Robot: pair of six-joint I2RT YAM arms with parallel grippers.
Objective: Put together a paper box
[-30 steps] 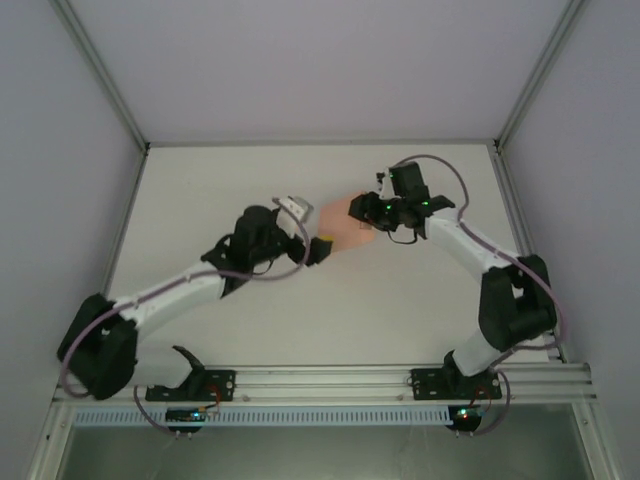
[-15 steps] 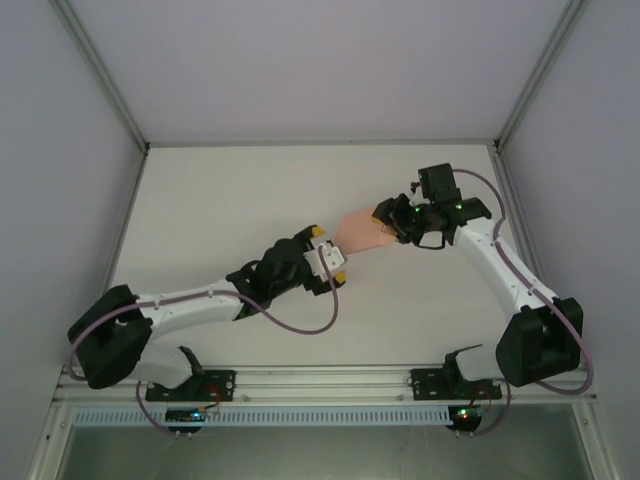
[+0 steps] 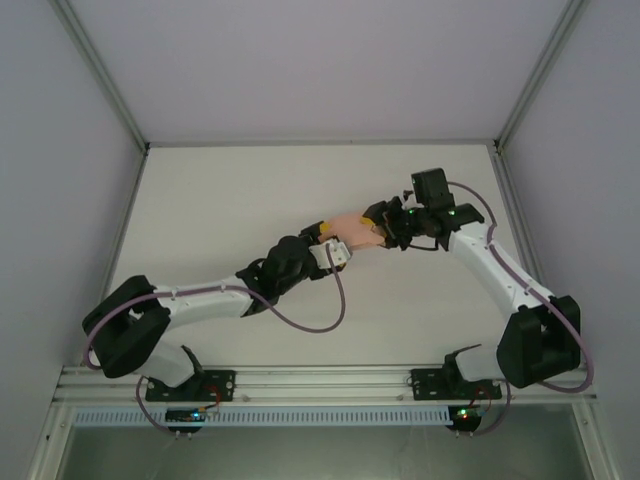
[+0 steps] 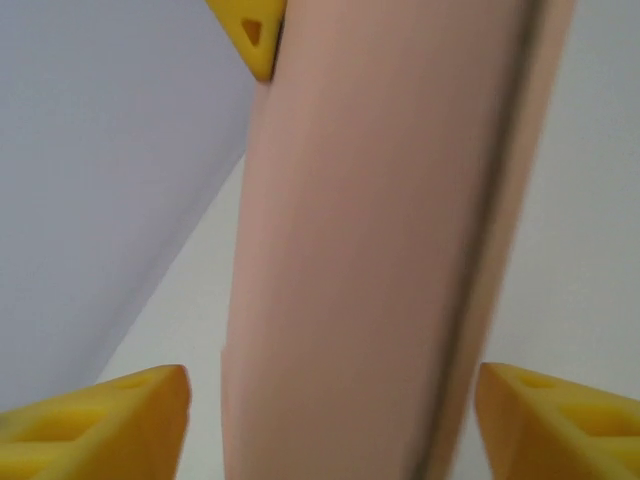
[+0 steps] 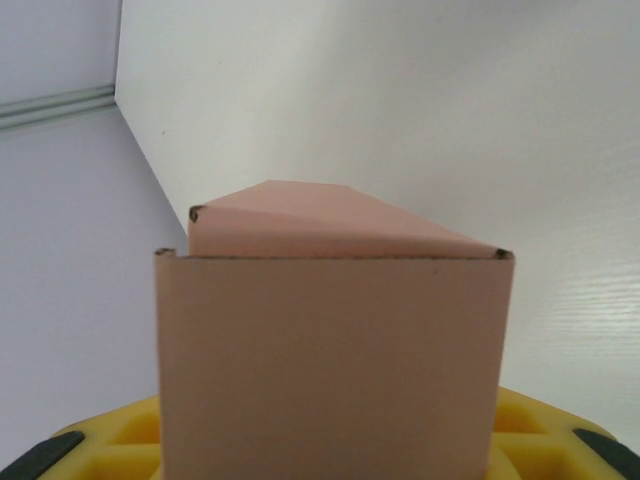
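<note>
The left arm lies low and long across the desk, running from its shoulder at the near left corner up and rightward, with the wrist bent toward the middle. Its left tool meets the left end of the paper box. In the left wrist view its yellow fingers stand wide apart with the salmon-pink card rising between them. A strip of desk shows between the left finger and the card, while the right finger sits just beside the card's edge, so this tool is spread about the box rather than clamped on it. The card is blurred and cut off at the top and bottom of that view, and a further yellow fingertip pokes in at its upper left edge. The box hangs mid-desk between the two tools, with much of it covered by them in the top view. The right tool has hold of the box's right end. In the right wrist view a flat pink face with a folded flap behind it stands in front of two yellow fingers, one showing on each side, and the contact itself is hidden by the card. The right arm rises from its base, folds at the elbow near the right edge, and reaches up and leftward.
</note>
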